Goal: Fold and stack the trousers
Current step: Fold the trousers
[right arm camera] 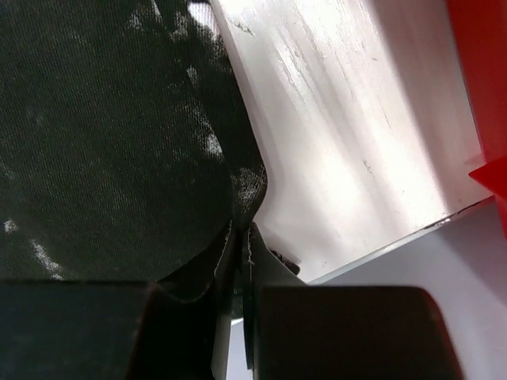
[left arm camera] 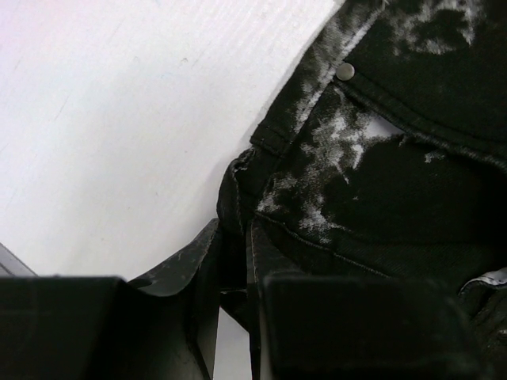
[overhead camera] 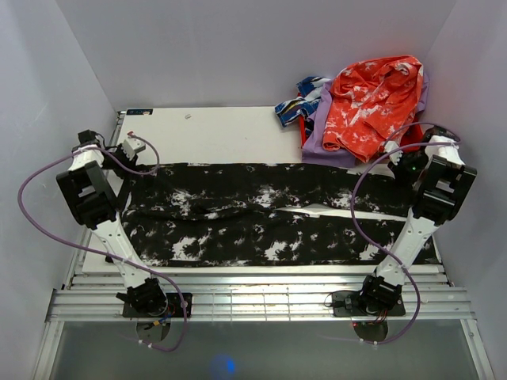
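Observation:
Black trousers with white blotches (overhead camera: 261, 214) lie spread lengthwise across the white table, waist at the left, leg ends at the right. My left gripper (overhead camera: 128, 162) is at the far left corner, shut on the waistband edge (left arm camera: 238, 198) beside a metal rivet (left arm camera: 345, 71). My right gripper (overhead camera: 404, 168) is at the far right corner, shut on the hem corner of a leg (right arm camera: 247, 194). The cloth stretches between both grippers along the far edge.
A heap of other clothes lies at the back right: an orange-and-white garment (overhead camera: 372, 103), a lilac one (overhead camera: 321, 134), a blue-and-white one (overhead camera: 305, 99). The red bin under the heap shows in the right wrist view. The table's right edge (right arm camera: 412, 233) is near my right gripper.

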`<state>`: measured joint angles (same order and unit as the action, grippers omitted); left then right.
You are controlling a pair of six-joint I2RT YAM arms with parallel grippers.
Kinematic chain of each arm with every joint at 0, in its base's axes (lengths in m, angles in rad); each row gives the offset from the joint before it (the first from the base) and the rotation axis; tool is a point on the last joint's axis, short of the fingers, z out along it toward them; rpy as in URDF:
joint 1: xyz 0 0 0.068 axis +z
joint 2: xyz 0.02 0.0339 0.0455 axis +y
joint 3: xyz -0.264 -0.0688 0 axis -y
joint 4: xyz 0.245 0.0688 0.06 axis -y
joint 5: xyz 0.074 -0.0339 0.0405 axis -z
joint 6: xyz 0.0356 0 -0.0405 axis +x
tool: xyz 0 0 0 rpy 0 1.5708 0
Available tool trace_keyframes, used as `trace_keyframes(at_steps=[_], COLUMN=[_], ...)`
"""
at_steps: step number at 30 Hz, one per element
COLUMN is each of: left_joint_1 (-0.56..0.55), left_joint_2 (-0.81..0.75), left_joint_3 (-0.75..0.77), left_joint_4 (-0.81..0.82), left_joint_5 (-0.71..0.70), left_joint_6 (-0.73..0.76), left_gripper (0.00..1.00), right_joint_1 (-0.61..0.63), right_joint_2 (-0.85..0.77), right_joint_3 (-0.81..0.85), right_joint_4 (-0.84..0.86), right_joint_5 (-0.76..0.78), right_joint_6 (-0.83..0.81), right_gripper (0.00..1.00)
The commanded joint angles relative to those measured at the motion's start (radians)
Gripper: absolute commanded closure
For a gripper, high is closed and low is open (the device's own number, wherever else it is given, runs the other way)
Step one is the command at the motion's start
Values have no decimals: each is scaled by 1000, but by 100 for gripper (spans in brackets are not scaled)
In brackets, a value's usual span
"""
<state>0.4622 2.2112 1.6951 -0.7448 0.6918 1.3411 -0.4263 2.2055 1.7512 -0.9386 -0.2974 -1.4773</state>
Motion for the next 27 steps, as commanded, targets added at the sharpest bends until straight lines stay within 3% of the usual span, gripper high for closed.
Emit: trace_keyframes(at_steps=[1,7,19,27], left_joint_1=[23,84,162,194], left_joint_2=[-119,-241,-619,-732], left_joint_3=[-6,-54,-472,-632], left_joint_4=[117,447,919,973], left_joint_5=[20,92,123,107], left_joint_6=[-138,-503,-684,-764], left_gripper=[100,100,100,100], right_joint_1=[-22,-52,-199,-325], right_joint_2=[-78,-249,-558,-780], right_joint_3=[31,31,-185,-410], right_joint_4=[-19,93,201,199], right_joint_5=[-48,-152,-324,-451], right_joint_6=[14,55,-9,-100], right_gripper=[92,92,92,92])
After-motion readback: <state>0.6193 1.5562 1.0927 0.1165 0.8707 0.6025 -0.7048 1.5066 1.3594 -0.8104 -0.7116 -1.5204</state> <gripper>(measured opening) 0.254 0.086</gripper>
